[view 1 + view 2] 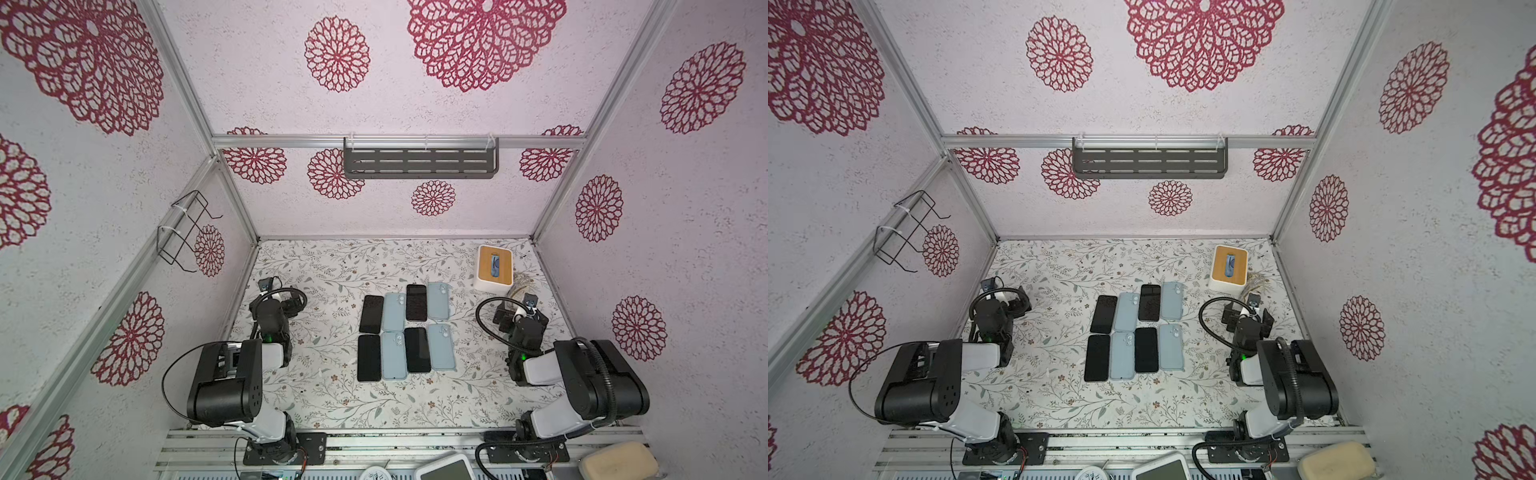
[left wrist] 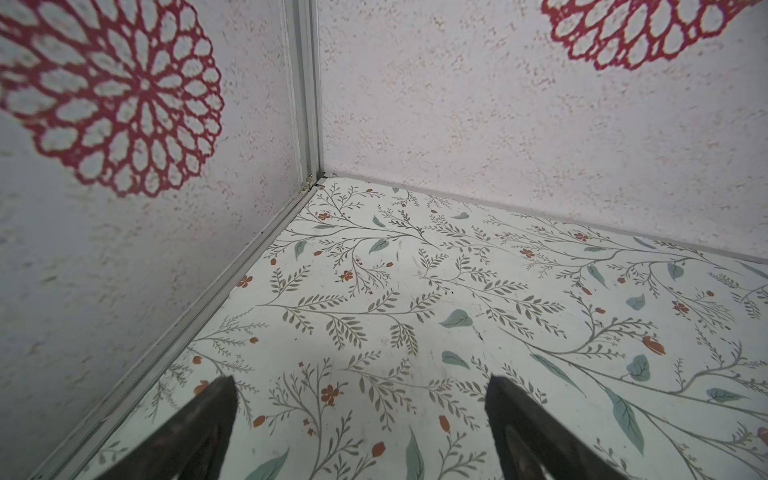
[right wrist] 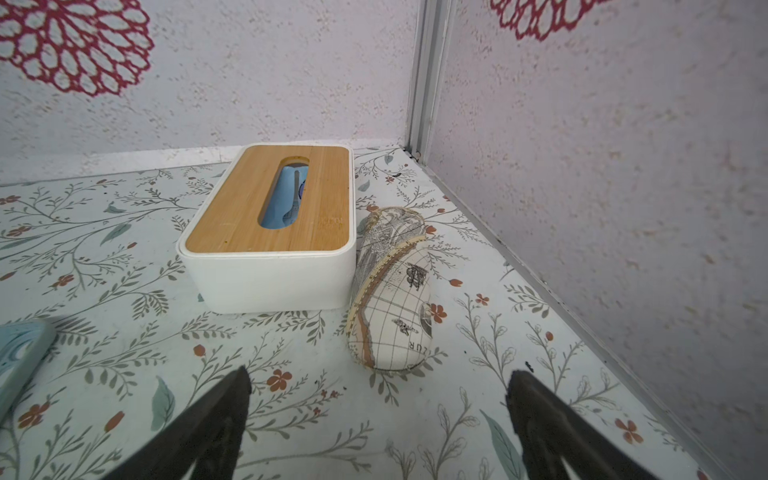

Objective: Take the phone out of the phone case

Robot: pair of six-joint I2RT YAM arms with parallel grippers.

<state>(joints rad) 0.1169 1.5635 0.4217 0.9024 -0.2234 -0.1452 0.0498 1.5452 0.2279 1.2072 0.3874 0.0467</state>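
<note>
The left fingers were spread wide and empty, held by the left edge of the table. The right fingers were likewise parted and empty, by the right edge, facing a tissue box and a map-printed pouch. At the table's middle, four pale blue phone cases were laid back-up, alternating with four black phones. The cases were judged soft and bendable, the phones stiff, slick and breakable. A case corner would best be peeled back.

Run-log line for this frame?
left hand: open, empty | right hand: open, empty | black phones, blue cases: flat in two rows, untouched
</note>
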